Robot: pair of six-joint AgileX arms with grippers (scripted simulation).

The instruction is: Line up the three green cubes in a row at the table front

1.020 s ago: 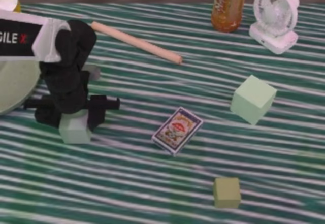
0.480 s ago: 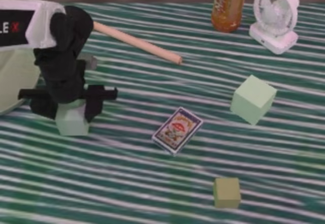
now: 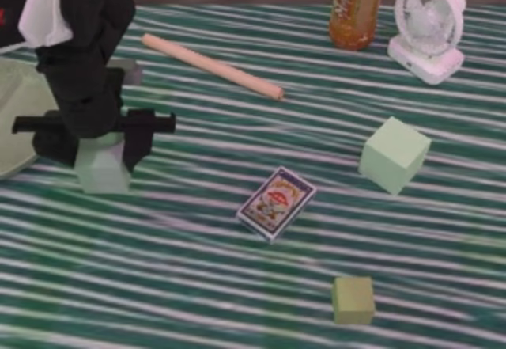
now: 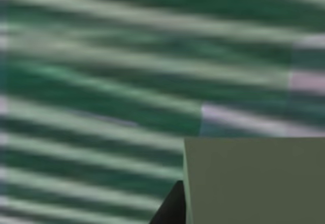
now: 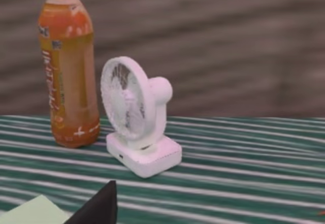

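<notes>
The left pincer [image 3: 99, 147] is clamped on the medium pale mint matte cube [image 3: 101, 167] — the striped bench [image 3: 237, 286] front lies well toward the small olive-green cube [image 3: 353, 299].

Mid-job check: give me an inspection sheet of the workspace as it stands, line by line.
Surface: table, striped green cloth.
Job's things: medium mint cube in left gripper, top view's left; large mint cube at right; small olive cube near front. No row yet.
Clutter: card box, wooden stick, orange bottle, white fan, pale plate.
Grippers: left shut on the cube; right outside top view.
Cables: nothing seen.
Surroundings: nothing seen.
</notes>
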